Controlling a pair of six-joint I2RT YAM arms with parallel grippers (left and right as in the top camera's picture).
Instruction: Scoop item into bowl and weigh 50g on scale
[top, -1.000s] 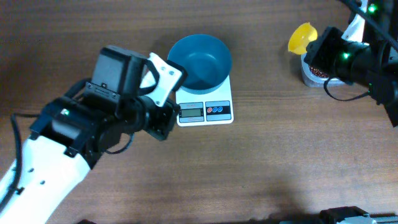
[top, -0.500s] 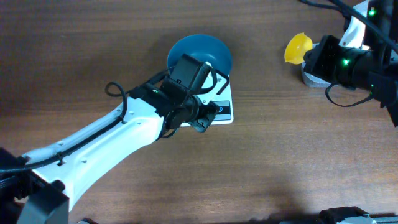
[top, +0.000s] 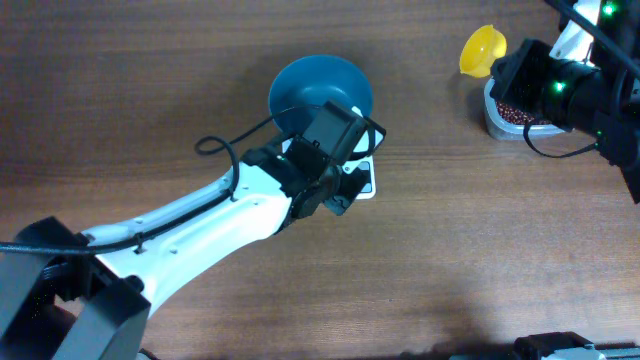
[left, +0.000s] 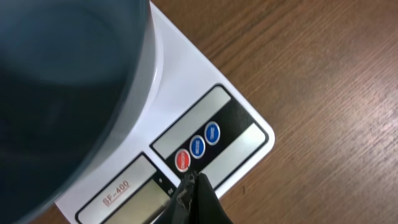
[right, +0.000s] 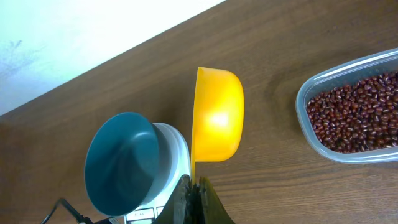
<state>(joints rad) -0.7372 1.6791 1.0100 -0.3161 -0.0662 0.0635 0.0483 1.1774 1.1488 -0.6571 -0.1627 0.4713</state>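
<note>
The teal-blue bowl (top: 318, 88) stands empty on the white scale (top: 366, 186); both also show in the left wrist view, bowl (left: 68, 93) and scale (left: 186, 81), and in the right wrist view, bowl (right: 121, 165) and scale (right: 177, 146). My left gripper (left: 191, 182) is shut with nothing in it, its tips right over the scale's front panel beside the red button (left: 182, 160). My right gripper (right: 194, 185) is shut on the handle of an empty yellow scoop (right: 216, 115), also seen overhead (top: 480, 52). Red-brown beans (right: 357, 112) fill a clear tub (top: 510, 118).
The left arm (top: 200, 225) stretches diagonally from the lower left across the wooden table and covers the scale's display. The right arm (top: 580, 85) hangs over the tub at the far right. A pale wall shows beyond the table's far edge in the right wrist view.
My left arm swung from the left side over the scale's front and lowered its tips to the button panel. My right gripper shifted the scoop slightly near the tub.
</note>
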